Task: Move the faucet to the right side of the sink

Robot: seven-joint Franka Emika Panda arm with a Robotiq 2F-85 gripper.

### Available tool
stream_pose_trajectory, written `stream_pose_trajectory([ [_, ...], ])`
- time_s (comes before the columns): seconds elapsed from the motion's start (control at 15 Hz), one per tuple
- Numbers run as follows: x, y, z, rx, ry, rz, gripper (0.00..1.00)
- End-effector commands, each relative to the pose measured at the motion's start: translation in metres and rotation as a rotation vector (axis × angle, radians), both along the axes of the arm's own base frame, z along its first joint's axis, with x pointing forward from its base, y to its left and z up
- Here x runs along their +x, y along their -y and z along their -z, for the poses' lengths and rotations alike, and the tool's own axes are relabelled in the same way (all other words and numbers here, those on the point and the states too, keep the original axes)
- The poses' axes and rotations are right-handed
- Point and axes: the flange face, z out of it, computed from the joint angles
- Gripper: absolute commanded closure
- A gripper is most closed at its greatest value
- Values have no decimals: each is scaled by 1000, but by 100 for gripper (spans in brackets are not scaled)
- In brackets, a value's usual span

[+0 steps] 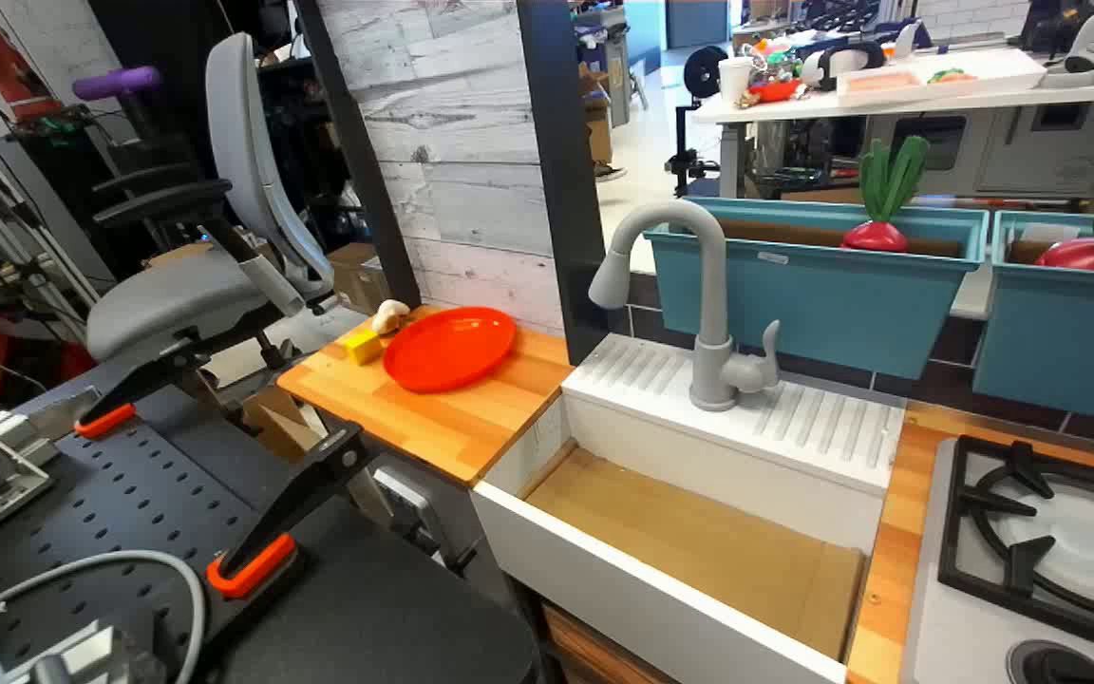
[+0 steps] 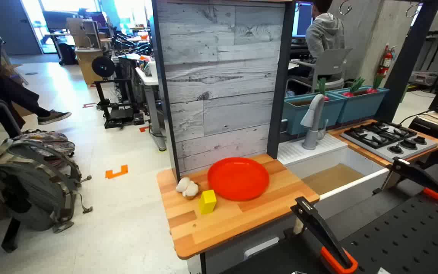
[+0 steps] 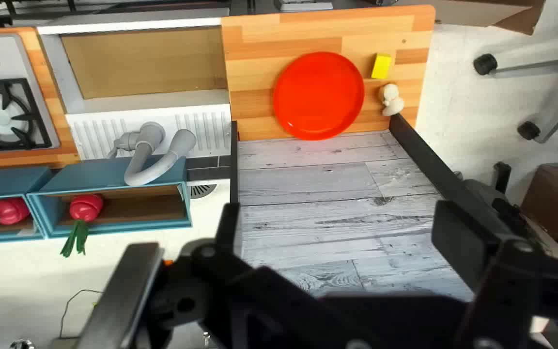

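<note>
Faucet (image 1: 713, 309), likely light, stiff and slick, stands midway along the back edge of the sink (image 1: 642, 608), its hooked spout (image 1: 612, 278) probably the best hold for a gripper (image 3: 341, 227) whose jaws gape wide

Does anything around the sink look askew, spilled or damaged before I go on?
No spill or damage stands out. The faucet looks odd: its spout points sideways along the ribbed back ledge, toward the red plate's side, rather than out over the white sink's basin.
</note>
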Motion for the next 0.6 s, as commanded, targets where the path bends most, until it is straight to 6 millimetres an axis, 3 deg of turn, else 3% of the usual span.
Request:
stream_pose_trajectory([
  [0.0, 0, 0, -1, 0, 1, 0, 0],
  [0.2, 7, 2, 6, -1, 22, 17, 0],
  [0.53, 48, 22, 48, -1, 44, 118, 0],
])
